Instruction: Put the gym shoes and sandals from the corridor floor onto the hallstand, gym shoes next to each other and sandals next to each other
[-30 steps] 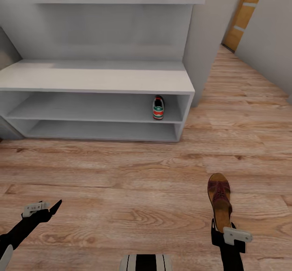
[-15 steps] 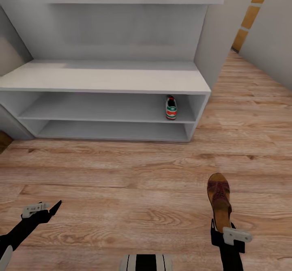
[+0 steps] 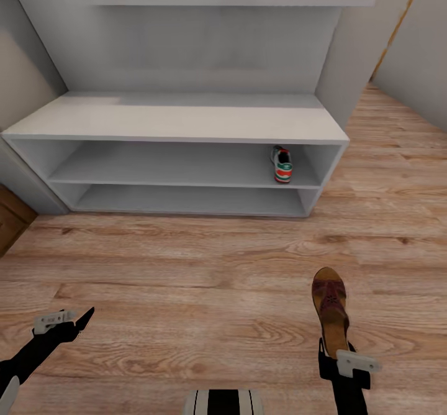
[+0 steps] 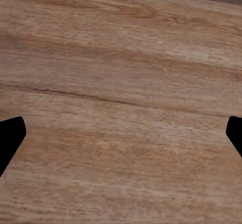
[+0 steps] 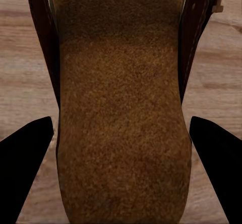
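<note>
Right wrist view: jaws wide either side of sandal (image 5: 121, 118), contact unclear

You have one cream-white sneaker with green stripes and an orange-red heel patch (image 3: 282, 165) standing on the upper open shelf of the long pale grey shoe rack (image 3: 180, 123), close to that shelf's right end, heel facing you. One dark brown leather sandal with a tan footbed (image 3: 329, 309) is carried heel-first at your right gripper (image 3: 338, 365), toe pointing toward the rack, above the warm brown wood-plank floor (image 3: 186, 291). From the right wrist, the grainy tan footbed (image 5: 121, 113) runs lengthwise between the fingers, brown straps along both edges.
</note>
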